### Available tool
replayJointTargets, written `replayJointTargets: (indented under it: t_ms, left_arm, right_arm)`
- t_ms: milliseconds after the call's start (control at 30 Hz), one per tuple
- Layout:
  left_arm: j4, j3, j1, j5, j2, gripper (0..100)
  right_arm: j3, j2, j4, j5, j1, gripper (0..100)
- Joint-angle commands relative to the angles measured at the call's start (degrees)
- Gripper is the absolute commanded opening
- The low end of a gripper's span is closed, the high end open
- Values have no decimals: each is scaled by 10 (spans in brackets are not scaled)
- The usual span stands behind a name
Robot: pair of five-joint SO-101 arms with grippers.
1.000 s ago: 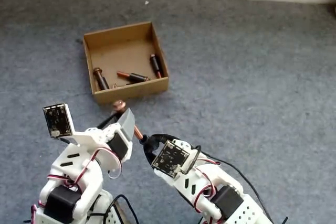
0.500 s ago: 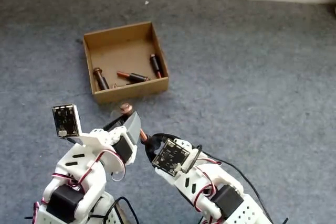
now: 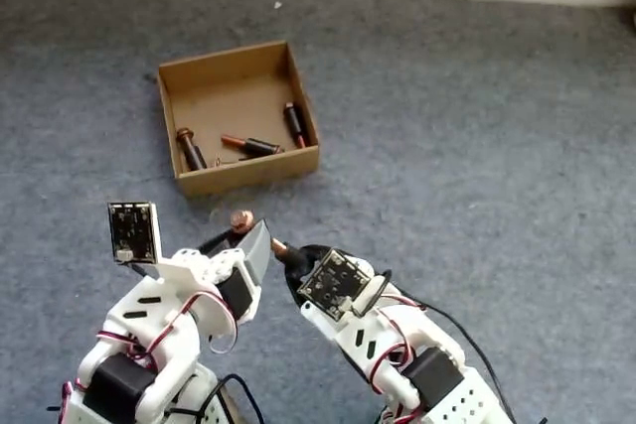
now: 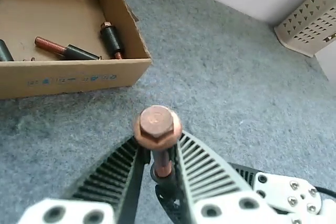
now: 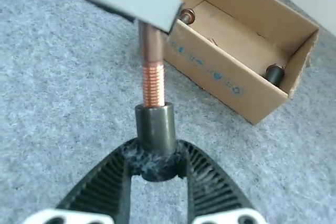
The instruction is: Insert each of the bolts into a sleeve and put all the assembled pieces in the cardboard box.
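Note:
My left gripper (image 4: 157, 158) is shut on a copper bolt (image 4: 156, 129), hex head toward the box. In the high view the bolt (image 3: 241, 220) sits just in front of the cardboard box (image 3: 171, 86). My right gripper (image 5: 156, 163) is shut on a black sleeve (image 5: 155, 129), and the bolt's threaded tip (image 5: 153, 85) enters the sleeve's open end. The two grippers meet tip to tip between the arms, left gripper (image 3: 253, 245) beside right gripper (image 3: 296, 263). Inside the box lie three assembled bolt-and-sleeve pieces (image 3: 250, 145).
Grey carpet covers the table all around. The box's near wall (image 5: 220, 80) stands close behind the joined parts. A pale perforated container (image 4: 312, 22) stands at the far right in the left wrist view. Open carpet lies to the right of the box.
Both grippers have shifted right, the left one also slightly nearer. The bolt has drawn in toward the sleeve, its tip now at the sleeve's mouth.

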Motion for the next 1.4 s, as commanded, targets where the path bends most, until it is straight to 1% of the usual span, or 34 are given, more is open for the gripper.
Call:
replayJointTargets:
  t_ms: [0, 100, 233, 300, 367, 433, 500, 700, 833, 933, 1033, 1133, 1200, 1267, 1367]
  left_arm:
    - [25, -7, 8, -38, 3, 8]
    - [26, -7, 11, -62, 4, 8]
    - [25, 15, 56, -65, 4, 13]
    - [25, 21, 63, -63, 4, 56]
    - [25, 22, 62, -61, 3, 133]
    - [29, 22, 46, -61, 3, 201]
    - [25, 21, 29, -52, 3, 230]
    - [25, 19, 24, -48, 3, 231]
    - [29, 3, 20, -48, 3, 231]
    - [31, -25, 16, -47, 3, 231]
    - [40, -41, -29, -49, 3, 231]
    - [40, -45, -109, -49, 4, 231]
    - [41, -44, -150, -49, 7, 231]
    - [46, -39, -171, -73, 8, 231]
    - [63, -38, -183, -113, 9, 230]
  right_arm:
    - [6, -10, -5, -11, 23, 5]
    - [6, -10, -5, -11, 23, 5]
    - [6, -10, -5, -11, 22, 5]
    - [6, -11, -5, -11, 21, 5]
    - [6, -11, -5, -11, 21, 5]
    - [0, -11, -13, -11, 20, 5]
    - [-7, -11, -35, -11, 20, 5]
    - [-13, -11, -92, -11, 15, 5]
    - [-9, -11, -93, -11, -7, 5]
    - [-9, -11, -93, -11, -5, 5]
    - [-6, -8, -91, -11, -4, 5]
    - [5, -10, -70, -11, -4, 5]
    - [7, -10, -62, -11, -4, 5]
    - [10, -10, -63, -11, 8, 5]
    - [10, -10, -63, -11, 39, 5]
